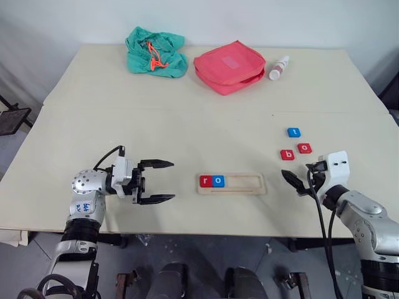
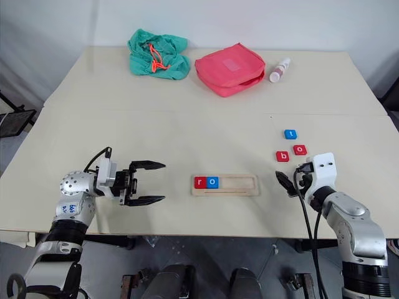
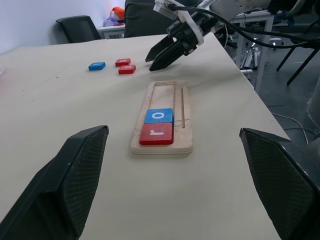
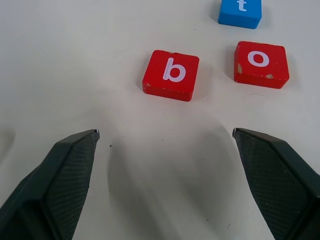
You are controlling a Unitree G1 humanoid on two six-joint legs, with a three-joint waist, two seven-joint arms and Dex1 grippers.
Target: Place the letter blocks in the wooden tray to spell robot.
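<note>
Widely spread right gripper (image 4: 165, 145) fingers are aimed at the red b block (image 4: 171, 74), judged light, rigid, best pinched across opposite edges.

In your right wrist view, the blue t block (image 4: 240, 13) is cut off by the picture's edge, so you see only the lower part of its letter. Both fingers (image 4: 55, 185) of the right gripper (image 4: 165, 135) run out of that picture at their bases. In your left wrist view, the left gripper's (image 3: 172, 135) fingers (image 3: 70, 180) are likewise cropped. There, the letters on the two red blocks (image 3: 125, 66) toward the table's far edge are too small to read. From the head, the white bottle's (image 1: 278, 68) label is too small to make out.
</note>
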